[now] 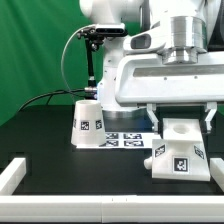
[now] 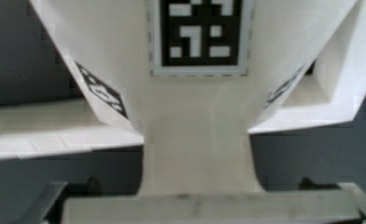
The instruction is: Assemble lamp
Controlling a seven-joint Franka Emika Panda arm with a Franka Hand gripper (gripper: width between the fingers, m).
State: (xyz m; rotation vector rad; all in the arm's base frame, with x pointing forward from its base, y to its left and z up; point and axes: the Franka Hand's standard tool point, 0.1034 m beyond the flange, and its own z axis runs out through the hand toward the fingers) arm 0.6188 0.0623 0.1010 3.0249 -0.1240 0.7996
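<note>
1. Above the black table [image 1: 40, 140], toward the exterior view's right, hangs the angular lamp base [image 1: 178, 158] [image 2: 198, 110] — one tag faces the camera;
2. directly over it hangs the gripper [image 1: 179, 119] [image 2: 189, 195], fingers closed on either side of the base's upper block; the base is gripped;
3. the cone shade [image 1: 86, 125] stands well apart at the exterior view's left; the marker board [image 1: 125, 140] lies flat between shade and base.
</note>
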